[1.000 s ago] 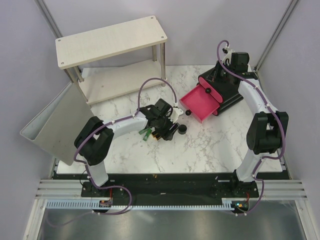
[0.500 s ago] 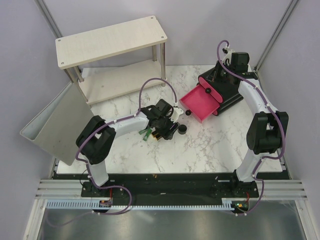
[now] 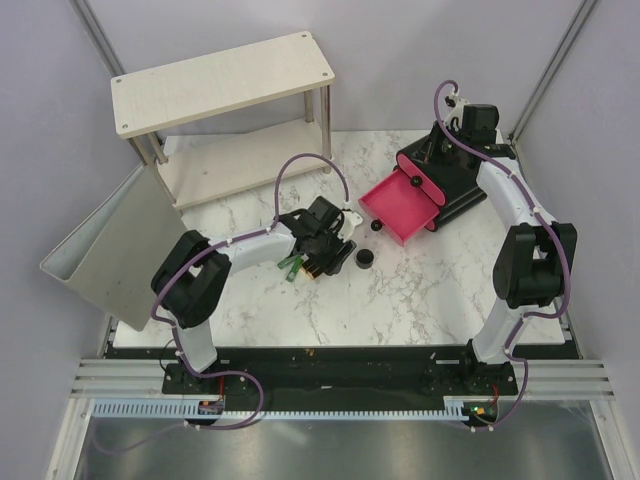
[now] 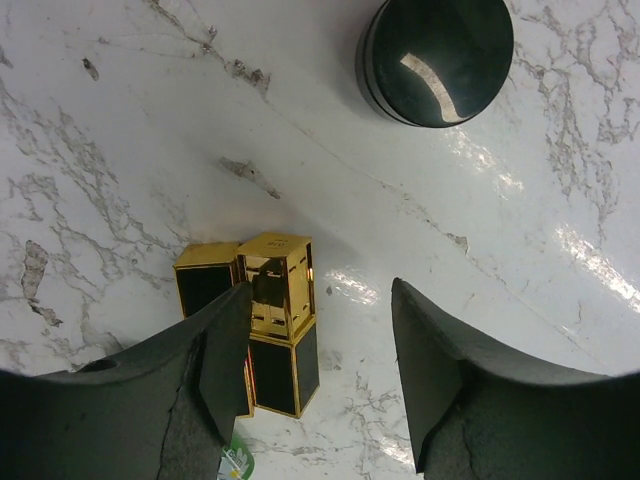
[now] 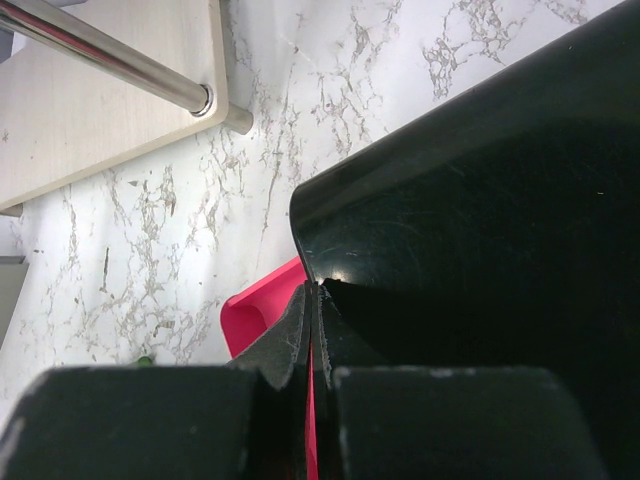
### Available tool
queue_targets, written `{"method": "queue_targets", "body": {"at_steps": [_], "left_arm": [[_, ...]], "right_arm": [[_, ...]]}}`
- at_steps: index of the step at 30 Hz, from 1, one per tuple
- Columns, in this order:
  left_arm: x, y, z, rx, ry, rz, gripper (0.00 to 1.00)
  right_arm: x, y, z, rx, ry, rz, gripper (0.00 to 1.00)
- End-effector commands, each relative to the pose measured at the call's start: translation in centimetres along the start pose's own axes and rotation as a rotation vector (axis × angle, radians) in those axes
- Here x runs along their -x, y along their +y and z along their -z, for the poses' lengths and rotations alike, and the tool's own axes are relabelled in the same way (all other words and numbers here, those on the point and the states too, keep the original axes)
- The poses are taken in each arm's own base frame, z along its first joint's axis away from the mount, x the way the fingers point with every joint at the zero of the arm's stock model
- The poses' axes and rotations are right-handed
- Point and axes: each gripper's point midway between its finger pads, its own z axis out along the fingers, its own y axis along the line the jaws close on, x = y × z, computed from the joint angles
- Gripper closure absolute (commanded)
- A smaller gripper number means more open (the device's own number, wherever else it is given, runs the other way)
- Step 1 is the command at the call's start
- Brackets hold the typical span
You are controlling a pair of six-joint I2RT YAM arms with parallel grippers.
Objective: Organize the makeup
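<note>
My left gripper [image 4: 320, 292] is open and hangs low over the marble. Its left finger [image 4: 215, 370] is right beside two black-and-gold cases [image 4: 278, 325] that lie side by side. A green tube [image 4: 236, 462] peeks out below them. The round black jar [image 4: 436, 55] stands apart, farther ahead. From above, the left gripper [image 3: 325, 240] covers the makeup cluster, with the green tubes [image 3: 290, 266] at its left and the jar [image 3: 365, 258] at its right. The beige bottles are hidden. My right gripper [image 5: 316, 300] is shut, with its tips against the black box [image 5: 480, 200].
The black box [image 3: 452, 180] stands at the back right with one pink drawer [image 3: 398, 207] pulled open toward the middle. A small black knob [image 3: 377, 225] is on the drawer's front. A two-level wooden shelf [image 3: 220, 80] stands at the back left, and a grey bin [image 3: 110, 250] leans at the left edge.
My left gripper has shifted slightly left and nearer over the makeup cluster. The right arm, the box and the jar have not moved.
</note>
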Motion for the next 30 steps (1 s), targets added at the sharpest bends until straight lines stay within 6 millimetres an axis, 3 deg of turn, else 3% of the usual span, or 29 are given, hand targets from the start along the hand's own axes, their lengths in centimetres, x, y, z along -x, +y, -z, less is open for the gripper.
{"method": "queue_targets", "body": {"at_steps": [1, 10, 13, 14, 16, 17, 19, 25, 30], "left_arm": [[-0.7, 0.5, -0.4, 0.023, 0.011, 0.038, 0.36], [-1.9, 1.1, -1.3, 0.053, 0.050, 0.036, 0.40], [-1.7, 1.2, -1.2, 0.054, 0.049, 0.031, 0.53], [-1.5, 1.2, -1.1, 0.054, 0.044, 0.027, 0.63], [-0.7, 1.2, -0.6, 0.054, 0.022, 0.022, 0.74], [-0.4, 1.1, -0.5, 0.053, 0.016, 0.017, 0.87], [0.7, 1.2, 0.0, 0.053, -0.010, 0.013, 0.98], [3.4, 1.4, 1.6, 0.074, -0.083, 0.000, 0.98], [4.3, 1.6, 2.1, 0.078, -0.103, -0.015, 0.98]], "right_arm": [[-10.6, -4.2, -1.0, -0.134, 0.340, -0.125, 1.00], [-10.6, -4.2, -1.1, -0.131, 0.340, -0.124, 1.00], [-10.6, -4.2, -1.1, -0.130, 0.341, -0.126, 1.00], [-10.6, -4.1, -1.0, -0.130, 0.341, -0.125, 1.00], [-10.5, -4.1, -1.0, -0.131, 0.338, -0.122, 1.00], [-10.5, -4.2, -1.0, -0.132, 0.337, -0.123, 1.00], [-10.6, -4.2, -1.0, -0.133, 0.340, -0.126, 1.00], [-10.2, -3.8, -0.9, -0.121, 0.330, -0.119, 1.00], [-7.5, -2.0, -0.1, -0.075, 0.255, -0.049, 1.00]]}}
